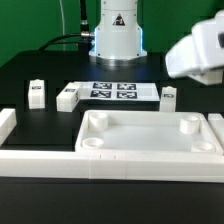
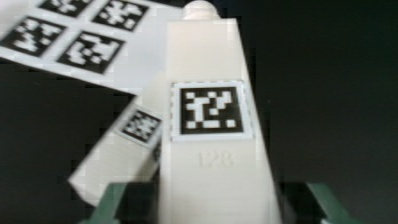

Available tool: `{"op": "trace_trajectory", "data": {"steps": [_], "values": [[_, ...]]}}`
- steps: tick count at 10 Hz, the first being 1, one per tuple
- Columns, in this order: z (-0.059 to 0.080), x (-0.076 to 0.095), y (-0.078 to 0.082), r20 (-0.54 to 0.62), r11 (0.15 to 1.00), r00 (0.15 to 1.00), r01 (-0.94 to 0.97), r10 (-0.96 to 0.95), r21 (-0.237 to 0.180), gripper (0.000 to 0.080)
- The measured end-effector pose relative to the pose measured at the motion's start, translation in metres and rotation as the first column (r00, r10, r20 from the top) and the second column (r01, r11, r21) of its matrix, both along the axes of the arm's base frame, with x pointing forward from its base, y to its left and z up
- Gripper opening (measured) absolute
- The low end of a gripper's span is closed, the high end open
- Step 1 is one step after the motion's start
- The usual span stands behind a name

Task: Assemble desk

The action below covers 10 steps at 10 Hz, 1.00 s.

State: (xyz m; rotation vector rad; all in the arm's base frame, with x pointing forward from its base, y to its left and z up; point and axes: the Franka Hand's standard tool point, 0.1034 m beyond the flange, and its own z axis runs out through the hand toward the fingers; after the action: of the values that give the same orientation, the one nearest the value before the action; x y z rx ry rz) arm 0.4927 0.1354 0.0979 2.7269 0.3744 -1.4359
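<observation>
The white tray-like tabletop [image 1: 150, 135] lies rim up at the front, with round sockets in its corners. Three white legs rest on the black table: two at the exterior view's left [image 1: 37, 93] [image 1: 68, 97] and one by the marker board's right end [image 1: 168, 96]. My gripper [image 1: 198, 55] hangs blurred, high at the exterior view's right. In the wrist view, a tagged white leg [image 2: 214, 110] runs lengthwise between the green fingers [image 2: 121, 200] of my gripper [image 2: 217, 206], which is shut on it. A second leg [image 2: 121, 140] lies below it.
The marker board [image 1: 113, 90] [image 2: 71, 30] lies flat behind the tabletop. A long white border wall [image 1: 100, 163] runs along the front and turns up at both ends. The robot's base [image 1: 117, 35] stands at the back.
</observation>
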Motion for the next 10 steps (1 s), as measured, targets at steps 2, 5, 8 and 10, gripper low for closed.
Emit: {"op": "trace_trajectory", "data": {"steps": [2, 5, 8, 10], "values": [[-0.001, 0.002, 0.0, 0.01, 1.0, 1.0, 0.002, -0.002, 0.003, 0.029], [-0.005, 0.018, 0.005, 0.123, 1.0, 0.992, 0.01, -0.014, 0.029, 0.029], [0.031, 0.043, -0.006, 0.309, 0.997, 0.951, -0.003, -0.022, 0.081, 0.029], [0.051, 0.055, -0.013, 0.415, 0.995, 0.909, -0.004, -0.038, 0.098, 0.029]]}}
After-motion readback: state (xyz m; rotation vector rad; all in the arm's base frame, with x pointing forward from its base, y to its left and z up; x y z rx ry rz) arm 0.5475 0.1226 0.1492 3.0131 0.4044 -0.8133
